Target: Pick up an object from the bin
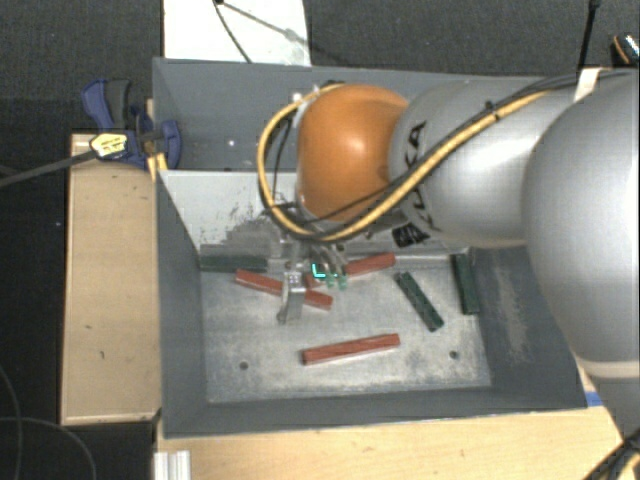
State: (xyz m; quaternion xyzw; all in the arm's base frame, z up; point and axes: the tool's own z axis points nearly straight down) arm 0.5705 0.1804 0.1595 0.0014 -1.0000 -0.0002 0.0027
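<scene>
We see the arm reach in from the right, its orange-capped wrist bent steeply down, so that the gripper [292,303] points at the floor of the bin [230,353], left of centre. It stands at a red-brown bar [258,281] lying slantwise there. We cannot tell whether the gripper is wide or narrow. A longer red-brown stick [350,349] lies nearer, and a dark green bar [418,300] lies to the right.

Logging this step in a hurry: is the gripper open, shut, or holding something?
Gripper: cannot be told; it sits low beside a red stick toward the back of the bin.
</scene>
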